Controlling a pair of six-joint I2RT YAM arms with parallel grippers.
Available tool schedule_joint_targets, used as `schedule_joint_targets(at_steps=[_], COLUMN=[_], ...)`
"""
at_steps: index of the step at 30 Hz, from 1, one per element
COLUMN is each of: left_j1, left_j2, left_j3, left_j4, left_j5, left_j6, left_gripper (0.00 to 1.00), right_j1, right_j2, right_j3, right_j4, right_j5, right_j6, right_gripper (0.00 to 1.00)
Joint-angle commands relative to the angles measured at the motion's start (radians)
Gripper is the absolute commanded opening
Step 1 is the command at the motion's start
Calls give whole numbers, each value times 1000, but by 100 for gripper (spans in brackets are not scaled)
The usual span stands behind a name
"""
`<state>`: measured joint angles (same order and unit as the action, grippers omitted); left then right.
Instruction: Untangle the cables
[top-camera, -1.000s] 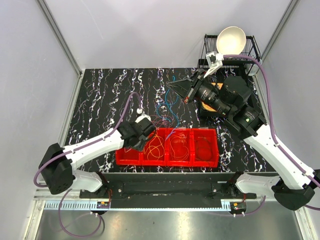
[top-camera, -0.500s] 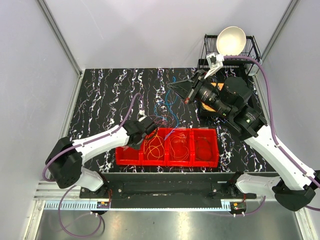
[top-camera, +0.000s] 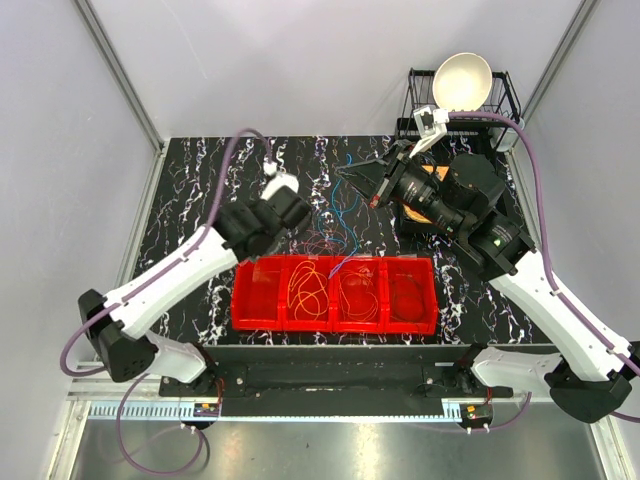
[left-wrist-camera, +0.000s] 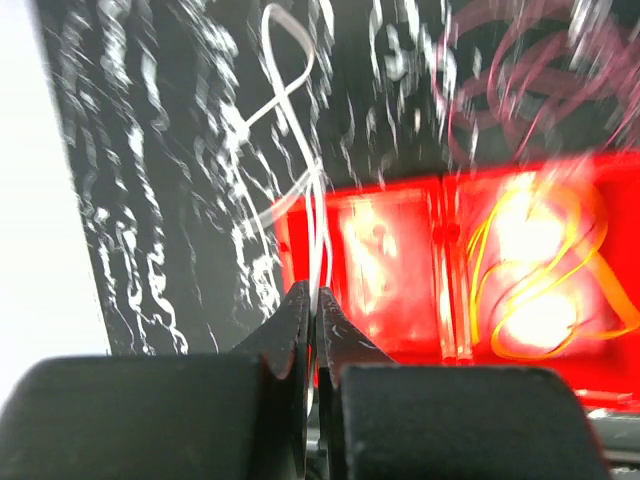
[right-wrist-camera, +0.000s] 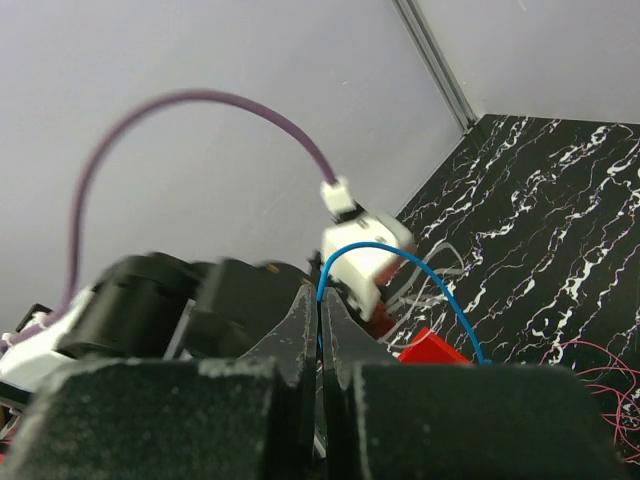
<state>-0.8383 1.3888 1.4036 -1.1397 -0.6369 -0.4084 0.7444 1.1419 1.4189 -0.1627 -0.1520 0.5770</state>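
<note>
Straight out from the closed left hand, white cable lengthwise

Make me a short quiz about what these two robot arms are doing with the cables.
1. True or false: the left gripper is shut on a white cable.
2. The right gripper pinches which cable: A red, B blue, C yellow?
3. How many compartments has the red tray?
Key: 1 true; 2 B, the blue cable; 3 four.
</note>
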Motion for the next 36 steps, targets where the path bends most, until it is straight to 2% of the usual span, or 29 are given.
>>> schedule_joint_targets(at_steps=[1, 5, 10, 15, 18, 22, 25, 33, 36], left_j1=[5, 5, 4, 4, 4, 4, 4, 5, 5], left_j2=[-33, -57, -155, -301, -391, -439, -455, -390, -344], left_j3=[179, 250, 213, 29, -115, -235, -342, -448, -451], left_j4=[-126, -167, -154, -91, 29, 95, 182, 251, 236], left_j5=[-86, -38, 90, 192, 315, 327, 408, 391, 329], left_j6=[-47, -85, -159, -239, -269, -294, -288, -320, -334], left_gripper=[0, 0, 0, 0, 0, 0, 0, 0, 0], right_j1=[7, 7, 7, 6, 7, 6, 6, 6, 6], right_j2=[-11, -18, -18, -13, -8, -2, -4, -16, -22], right_j3=[5, 0, 0, -8, -14, -15, -20, -34, -40], right_j4=[31, 29, 31, 35, 43, 48, 54, 54, 54], right_j5=[-18, -14, -11, -9, -9, -18, -17, -17, -15], right_j6=[-3, -5, -3, 0, 4, 15, 17, 23, 24], right_gripper=[0, 0, 0, 0, 0, 0, 0, 0, 0])
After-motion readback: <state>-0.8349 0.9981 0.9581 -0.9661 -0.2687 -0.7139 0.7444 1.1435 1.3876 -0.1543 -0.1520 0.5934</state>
